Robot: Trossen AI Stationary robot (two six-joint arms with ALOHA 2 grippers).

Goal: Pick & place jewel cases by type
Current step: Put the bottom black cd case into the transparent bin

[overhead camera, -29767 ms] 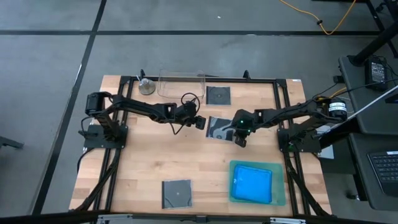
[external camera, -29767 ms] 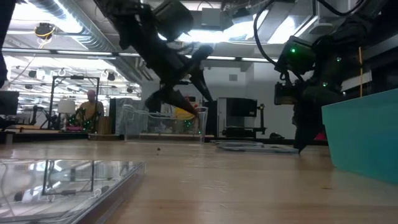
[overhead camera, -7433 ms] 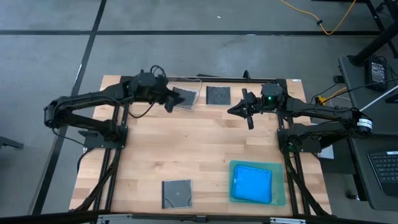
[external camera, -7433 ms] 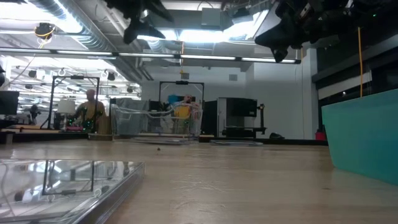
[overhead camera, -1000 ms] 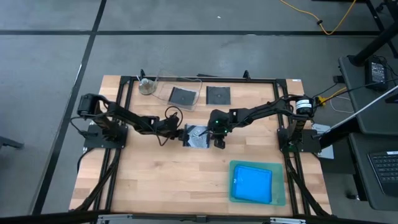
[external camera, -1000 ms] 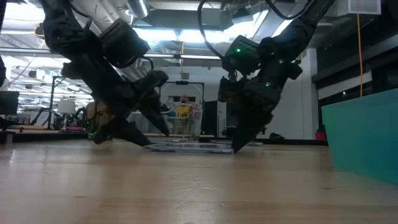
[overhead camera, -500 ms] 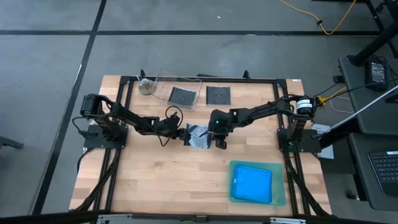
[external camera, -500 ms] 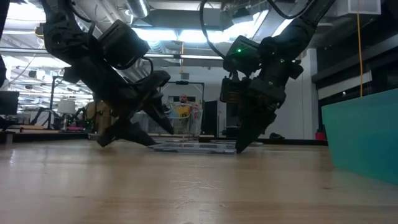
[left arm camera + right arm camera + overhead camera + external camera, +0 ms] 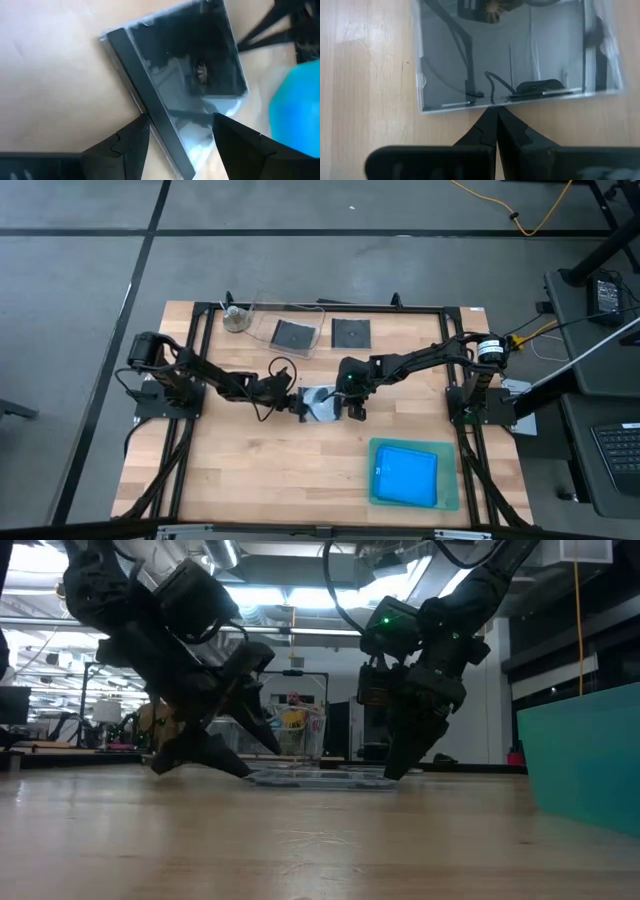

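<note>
Mid-table, the left gripper [image 9: 297, 405] straddles one edge of a dark jewel case [image 9: 320, 402] with fingers spread wide, while the right gripper [image 9: 353, 412], fingers pressed together, touches its tips to the case's opposite edge on the wooden table [image 9: 230, 470].

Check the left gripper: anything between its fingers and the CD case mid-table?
Nothing visible. The left gripper is open, its fingers straddling the dark spine edge of the CD case, only bare wood around it. The right gripper, shut, has its tip at the case's opposite edge, not in the left's path.
</note>
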